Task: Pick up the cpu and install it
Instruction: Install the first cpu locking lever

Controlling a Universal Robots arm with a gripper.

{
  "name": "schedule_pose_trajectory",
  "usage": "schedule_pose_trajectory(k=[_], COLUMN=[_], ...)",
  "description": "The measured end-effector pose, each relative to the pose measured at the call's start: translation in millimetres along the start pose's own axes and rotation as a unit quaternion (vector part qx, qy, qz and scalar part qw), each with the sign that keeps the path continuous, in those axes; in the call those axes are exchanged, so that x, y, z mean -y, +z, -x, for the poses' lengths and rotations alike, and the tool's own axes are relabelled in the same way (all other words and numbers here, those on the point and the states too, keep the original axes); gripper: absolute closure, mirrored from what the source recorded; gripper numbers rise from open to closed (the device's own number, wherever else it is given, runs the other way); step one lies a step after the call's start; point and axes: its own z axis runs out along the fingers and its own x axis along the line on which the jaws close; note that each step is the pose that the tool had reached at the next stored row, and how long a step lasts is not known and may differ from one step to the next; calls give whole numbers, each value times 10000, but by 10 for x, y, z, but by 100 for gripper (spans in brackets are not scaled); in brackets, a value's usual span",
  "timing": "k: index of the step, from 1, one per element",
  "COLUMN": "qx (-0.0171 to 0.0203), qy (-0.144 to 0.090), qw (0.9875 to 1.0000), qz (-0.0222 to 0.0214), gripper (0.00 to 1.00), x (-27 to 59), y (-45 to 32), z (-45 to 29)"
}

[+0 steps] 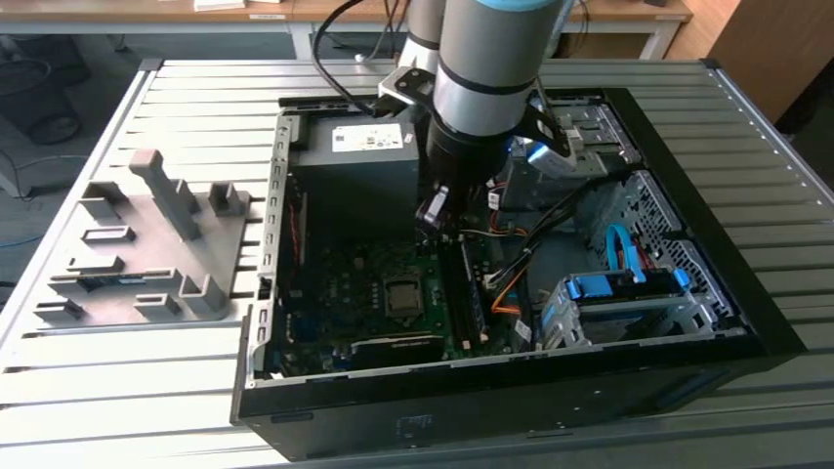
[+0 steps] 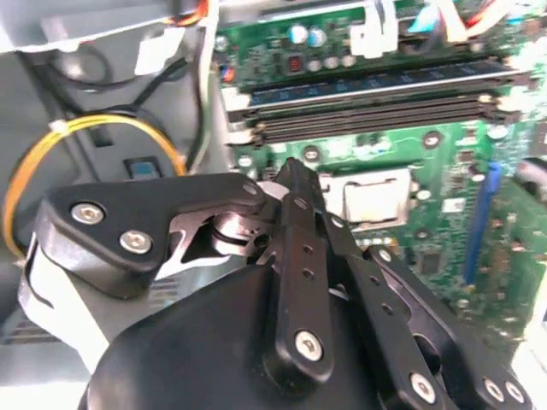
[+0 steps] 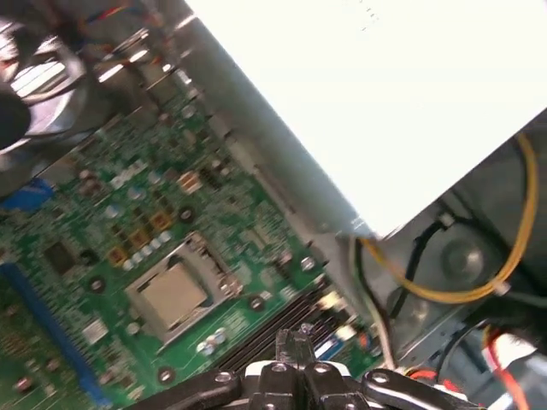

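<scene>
We find the cpu [image 3: 173, 295] already lying flat in its socket [image 3: 181, 289] on the green motherboard [image 3: 102, 222], its tan-silver face square inside the metal frame in both wrist views, so we judge the placing itself to be done. Our gripper [image 1: 435, 213] hangs above the board inside the open computer case [image 1: 729, 337], just beside the memory slots [image 2: 376, 94] and a little apart from the chip, with the big grey power supply [image 1: 352, 166] behind it in the exterior view. In the first wrist view the fingertips [image 3: 295, 342] sit pressed together with nothing between them, and the second wrist view shows the same black linkage drawn in tight. What is left, as far as we can judge, is the securing of the chip: we cannot make out whether the socket's retaining frame or lever is latched down. In the exterior view the chip is only a small pale square, and the arm hides part of the board. The grey parts fixture [image 1: 144, 249] on the slatted table [image 1: 117, 391] stands well apart on the exterior view's left.
</scene>
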Motion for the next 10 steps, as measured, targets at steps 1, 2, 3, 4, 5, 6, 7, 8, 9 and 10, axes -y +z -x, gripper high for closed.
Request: schedule_pose_trajectory(k=[1, 2, 3, 4, 5, 6, 7, 8, 9, 10], qx=[0, 0, 0, 2, 3, 3, 3, 2, 2, 3], qy=[0, -1, -2, -4, -6, -7, -8, -9, -10, -10], qw=[10000, 10000, 10000, 10000, 10000, 10000, 10000, 10000, 10000, 10000], qz=[0, 0, 0, 1, 2, 3, 2, 2, 3, 3], gripper=[90, 90, 90, 90, 90, 90, 90, 90, 90, 90], x=[-23, -36, -50, -62, -72, -84, -94, -100, -108, -118], y=[5, 11, 21, 35, 52, 70, 88, 106, 127, 146], z=[30, 44, 53, 54, 52, 49, 45, 43, 44, 46])
